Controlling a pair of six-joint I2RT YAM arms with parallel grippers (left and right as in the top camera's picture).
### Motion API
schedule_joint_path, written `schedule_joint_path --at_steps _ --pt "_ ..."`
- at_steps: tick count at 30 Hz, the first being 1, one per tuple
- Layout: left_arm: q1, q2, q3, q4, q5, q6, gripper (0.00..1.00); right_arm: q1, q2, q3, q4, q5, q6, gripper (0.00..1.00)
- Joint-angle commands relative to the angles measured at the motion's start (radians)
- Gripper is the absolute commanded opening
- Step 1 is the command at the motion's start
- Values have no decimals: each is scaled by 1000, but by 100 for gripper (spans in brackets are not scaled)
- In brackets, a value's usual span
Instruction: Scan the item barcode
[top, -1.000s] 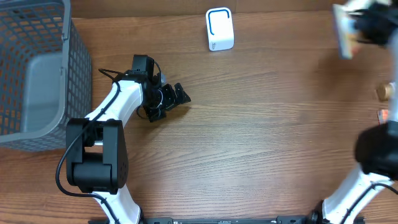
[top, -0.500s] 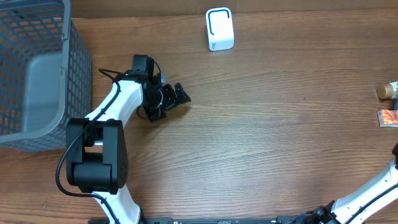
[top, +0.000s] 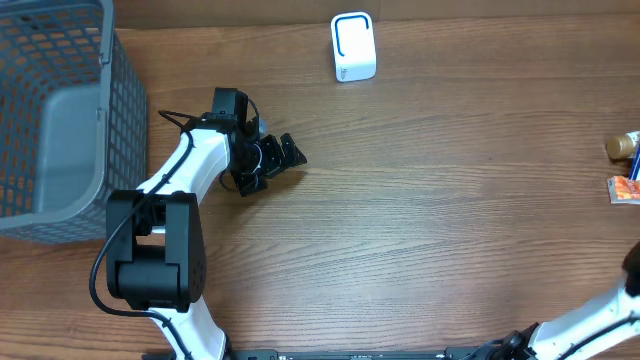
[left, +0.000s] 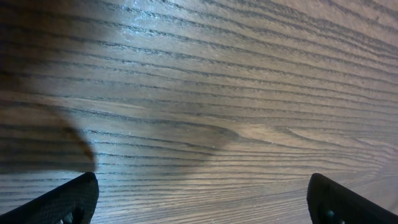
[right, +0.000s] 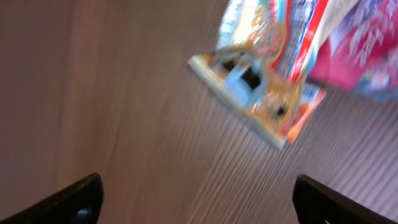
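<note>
A colourful snack packet (right: 264, 78), the item, is dropping through the air ahead of my right gripper (right: 199, 202) in the blurred right wrist view. The jaws stand wide open with only bare table between them. In the overhead view only a stretch of the right arm (top: 590, 315) shows at the bottom right corner. The white scanner with a blue outline (top: 353, 47) stands at the far middle of the table. My left gripper (top: 272, 165) rests open over bare wood left of centre, nothing between its fingertips (left: 68, 202).
A grey mesh basket (top: 60, 120) fills the far left. At the right edge sit a brown round thing (top: 621, 146) and an orange-red packet (top: 626, 189). A pink packet (right: 367, 56) lies just past the colourful one.
My right gripper was at the far right, shut on a packet. It has swung out of the overhead view and opened, and the packet is out of its jaws. The left arm stayed still.
</note>
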Motion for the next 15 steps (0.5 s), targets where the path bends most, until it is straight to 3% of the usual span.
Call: schedule_joint_path --at_steps 1,8,15 --pt "-7 -28 15 2 -4 11 100 67 -184 45 -154 -94 -10 100" --pt "-7 -28 15 2 -4 11 100 204 -434 -41 -212 -55 -87 100" --pt "-7 -28 15 2 -4 11 100 347 -772 -319 -177 -6 -114 100"
